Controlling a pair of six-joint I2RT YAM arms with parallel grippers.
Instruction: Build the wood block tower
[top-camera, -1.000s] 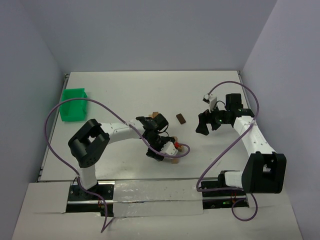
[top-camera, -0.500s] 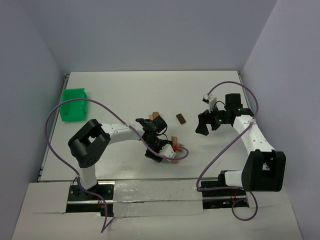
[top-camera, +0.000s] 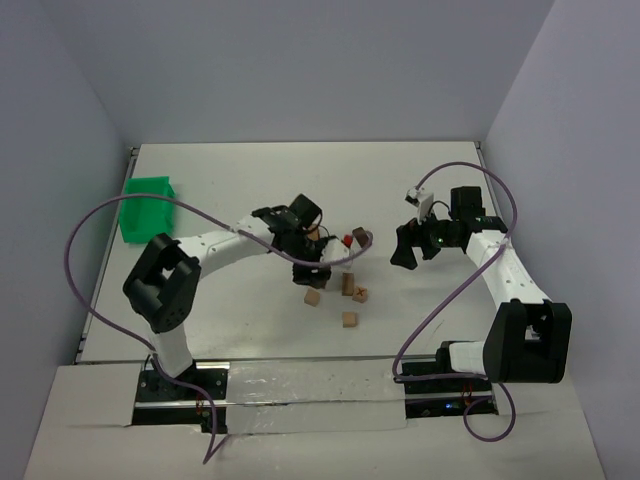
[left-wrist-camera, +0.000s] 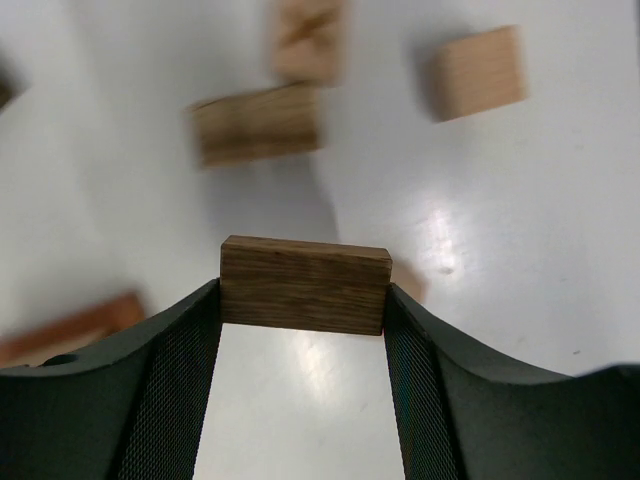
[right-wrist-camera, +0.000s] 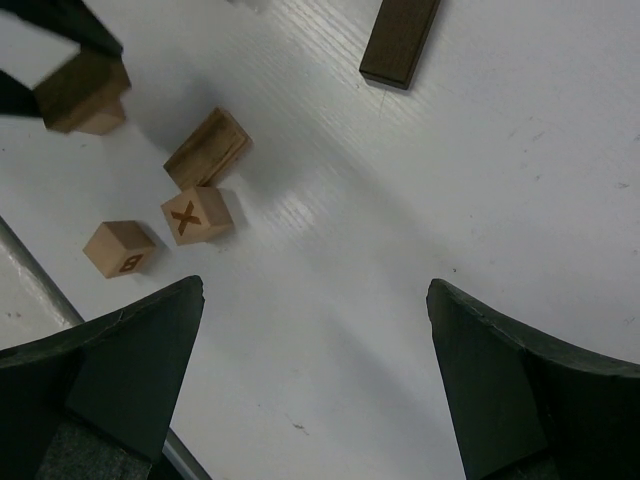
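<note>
My left gripper (top-camera: 316, 257) is shut on a brown wood block (left-wrist-camera: 305, 285), held across its ends above the table. Below it lie loose wood blocks: a short bar (left-wrist-camera: 258, 122), a cube marked with an X (left-wrist-camera: 308, 40) and a plain cube (left-wrist-camera: 478, 72). The top view shows those blocks scattered just in front of it, around a tan cube (top-camera: 313, 297) and the X cube (top-camera: 360, 294). My right gripper (top-camera: 405, 248) hangs open and empty to the right, over bare table (right-wrist-camera: 320, 330). A darker brown bar (right-wrist-camera: 400, 40) lies beyond it. No tower shows in any view.
A green plastic tray (top-camera: 147, 208) sits at the far left of the table. Purple cables loop from both arms over the table's near half. Another tan block (top-camera: 349, 319) lies closest to the front edge. Walls enclose the table on three sides.
My left gripper has narrowed onto the brown block and carried it up and away from the front edge toward the table's middle, uncovering the loose blocks beneath. The right arm has stayed put.
</note>
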